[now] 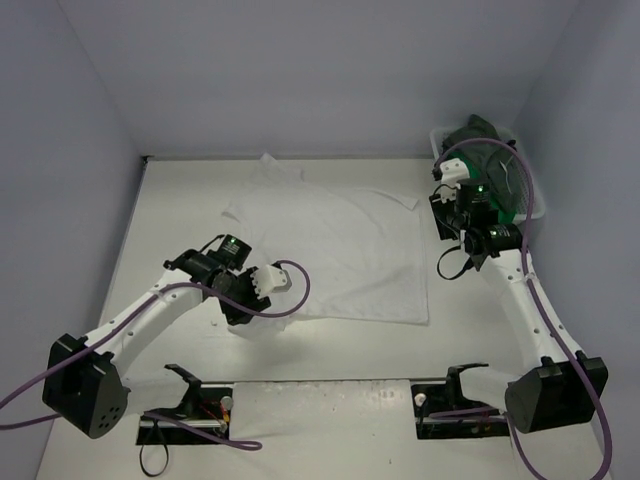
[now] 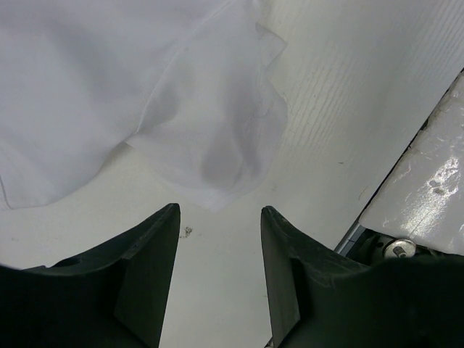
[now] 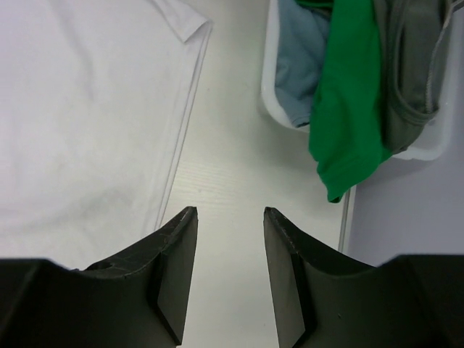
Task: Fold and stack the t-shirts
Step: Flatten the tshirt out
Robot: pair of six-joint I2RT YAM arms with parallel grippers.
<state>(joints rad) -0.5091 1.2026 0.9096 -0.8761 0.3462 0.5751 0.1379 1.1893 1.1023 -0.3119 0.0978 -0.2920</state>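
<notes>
Left gripper (image 2: 220, 212) and right gripper (image 3: 230, 210) hang open, empty; white shirt (image 1: 340, 255) lies unfolded, other shirts (image 3: 344, 109) wait in basket (image 3: 269, 94).

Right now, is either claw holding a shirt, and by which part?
Nothing is held. The left claw is open, short of a corner of the white t-shirt; the right claw is open beside its edge.

Four t-shirts (image 1: 340, 250), one basket (image 3: 270, 72), two arms (image 1: 160, 300).
</notes>
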